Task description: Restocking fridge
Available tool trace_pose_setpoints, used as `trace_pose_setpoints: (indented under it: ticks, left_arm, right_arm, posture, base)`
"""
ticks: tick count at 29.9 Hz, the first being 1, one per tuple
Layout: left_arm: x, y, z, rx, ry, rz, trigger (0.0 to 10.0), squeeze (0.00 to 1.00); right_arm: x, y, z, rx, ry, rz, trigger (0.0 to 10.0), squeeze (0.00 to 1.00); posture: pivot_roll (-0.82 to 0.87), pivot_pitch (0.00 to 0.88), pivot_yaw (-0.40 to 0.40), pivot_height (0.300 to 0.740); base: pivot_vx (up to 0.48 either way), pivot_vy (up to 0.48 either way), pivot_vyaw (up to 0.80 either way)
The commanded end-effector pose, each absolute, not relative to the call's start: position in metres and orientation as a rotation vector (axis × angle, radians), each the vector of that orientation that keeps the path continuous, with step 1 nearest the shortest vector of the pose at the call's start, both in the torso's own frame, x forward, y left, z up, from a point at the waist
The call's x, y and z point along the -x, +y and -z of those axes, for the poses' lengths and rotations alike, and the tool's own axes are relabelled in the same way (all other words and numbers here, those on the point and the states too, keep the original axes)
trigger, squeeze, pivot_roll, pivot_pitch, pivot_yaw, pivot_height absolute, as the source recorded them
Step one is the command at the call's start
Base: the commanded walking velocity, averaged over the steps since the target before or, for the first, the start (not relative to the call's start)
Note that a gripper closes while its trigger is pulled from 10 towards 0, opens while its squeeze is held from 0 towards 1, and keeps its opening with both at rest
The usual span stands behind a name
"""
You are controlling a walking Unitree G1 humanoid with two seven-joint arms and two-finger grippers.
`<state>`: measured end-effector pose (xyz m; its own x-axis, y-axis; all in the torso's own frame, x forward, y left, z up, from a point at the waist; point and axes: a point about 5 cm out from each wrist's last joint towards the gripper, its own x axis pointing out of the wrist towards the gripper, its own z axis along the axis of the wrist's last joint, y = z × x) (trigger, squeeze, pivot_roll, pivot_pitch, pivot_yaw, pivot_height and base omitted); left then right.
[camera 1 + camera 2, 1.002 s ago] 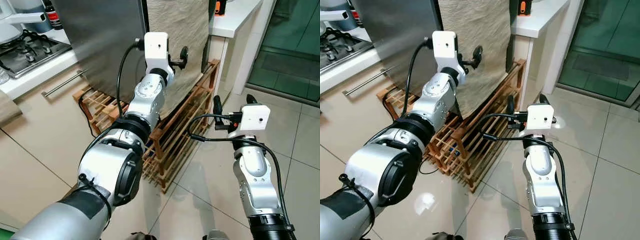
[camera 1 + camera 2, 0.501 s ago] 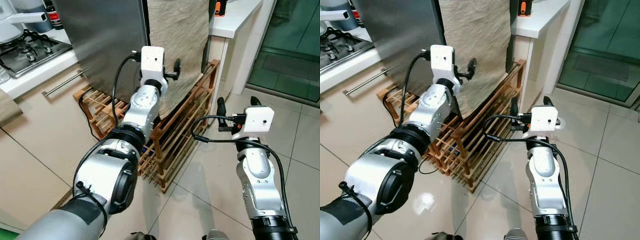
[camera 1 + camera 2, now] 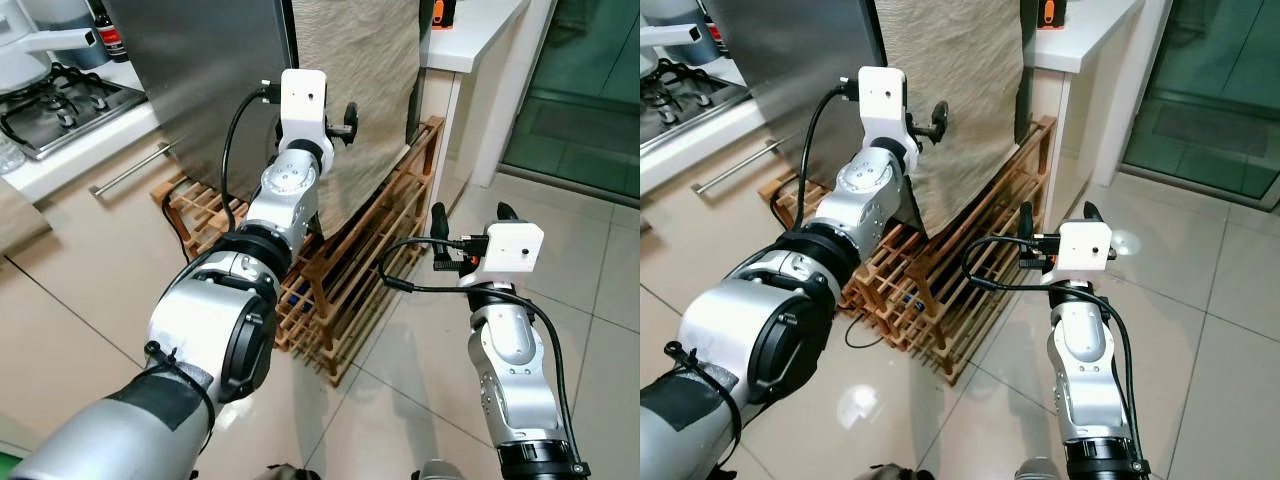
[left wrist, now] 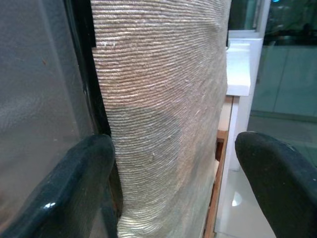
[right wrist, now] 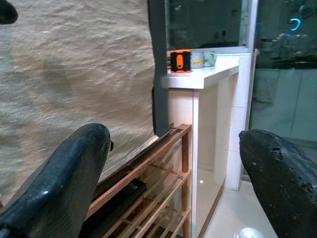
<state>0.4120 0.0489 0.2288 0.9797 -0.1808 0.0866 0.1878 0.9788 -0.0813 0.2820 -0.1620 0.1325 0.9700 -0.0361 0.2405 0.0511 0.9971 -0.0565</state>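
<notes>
A hob (image 3: 55,100) sits on the worktop (image 3: 75,150) at far left. Right of it stands the fridge (image 3: 210,70), a woven cloth (image 3: 360,80) hanging down its side above a wooden rack (image 3: 360,270). The left tool (image 4: 173,163), fingers apart, straddles the cloth's edge by the fridge. Nearer right, the right tool (image 3: 467,222) hangs over the floor (image 3: 600,300), fingers apart and holding nothing.

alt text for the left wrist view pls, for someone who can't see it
The left gripper is open, its two black fingers framing a beige woven cloth that hangs right in front of it. A dark grey fridge side runs along one edge of the cloth, and a white counter stands beyond the other.
</notes>
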Motion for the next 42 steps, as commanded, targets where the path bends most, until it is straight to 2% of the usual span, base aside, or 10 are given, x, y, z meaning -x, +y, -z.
trace_pose_setpoints:
  ticks: [1, 11, 15, 16, 18, 28, 30, 32, 35, 42]
  left_arm:
    - [-0.414, 0.05, -0.235, 0.099, -0.077, 0.171, 10.0, 0.0]
    - [-0.397, 0.015, -0.227, 0.198, -0.153, 0.499, 10.0, 0.0]
    - [-0.39, 0.047, -0.207, 0.171, -0.217, 0.486, 10.0, 0.0]
    - [-0.38, 0.081, -0.192, 0.173, -0.228, 0.423, 10.0, 0.0]
    - [-0.367, 0.109, -0.18, 0.155, -0.247, 0.355, 10.0, 0.0]
    - [-0.331, 0.155, -0.176, 0.199, -0.301, 0.152, 10.0, 0.0]
    - [-0.33, 0.156, -0.178, 0.199, -0.307, 0.138, 10.0, 0.0]
    - [-0.329, 0.153, -0.195, 0.184, -0.346, 0.133, 10.0, 0.0]
    - [-0.327, 0.143, -0.221, 0.199, -0.423, 0.15, 10.0, 0.0]
    - [-0.319, 0.116, -0.268, 0.182, -0.568, 0.259, 10.0, 0.0]
  right_arm:
    - [-0.28, -0.161, -0.135, 0.063, -0.255, 0.051, 10.0, 0.0]
    - [-0.273, -0.167, -0.14, 0.078, -0.26, 0.061, 10.0, 0.0]
    - [-0.267, -0.172, -0.136, 0.074, -0.234, 0.059, 10.0, 0.0]
    - [-0.266, -0.173, -0.132, 0.068, -0.213, 0.05, 10.0, 0.0]
    - [-0.266, -0.172, -0.13, 0.058, -0.197, 0.04, 10.0, 0.0]
    - [-0.28, -0.167, -0.137, 0.059, -0.204, -0.023, 10.0, 0.0]
    - [-0.281, -0.167, -0.14, 0.071, -0.214, -0.022, 10.0, 0.0]
    - [-0.277, -0.157, -0.187, 0.231, -0.446, -0.052, 10.0, 0.0]
    - [-0.271, -0.156, -0.223, 0.242, -0.602, -0.016, 10.0, 0.0]
    - [-0.265, -0.186, -0.216, 0.168, -0.546, 0.143, 10.0, 0.0]
  posture:
    - [-0.26, 0.008, 0.209, 0.727]
    - [-0.27, 0.026, 0.177, 0.727]
    - [-0.25, 0.029, 0.154, 0.727]
    - [-0.23, 0.028, 0.134, 0.727]
    - [-0.22, 0.026, 0.127, 0.727]
    - [-0.17, 0.015, 0.065, 0.727]
    - [-0.16, 0.017, 0.06, 0.727]
    - [-0.17, 0.026, 0.062, 0.727]
    - [-0.18, 0.024, 0.061, 0.727]
    - [-0.2, 0.051, 0.063, 0.727]
  base:
    - [0.0, 0.0, 0.0]
    - [0.0, 0.0, 0.0]
    - [0.0, 0.0, 0.0]
    - [0.0, 0.0, 0.0]
    - [0.0, 0.0, 0.0]
    - [0.0, 0.0, 0.0]
    - [0.0, 0.0, 0.0]
    - [0.277, 0.0, 0.0]
    - [0.442, 0.0, 0.0]
    - [0.446, 0.0, 0.0]
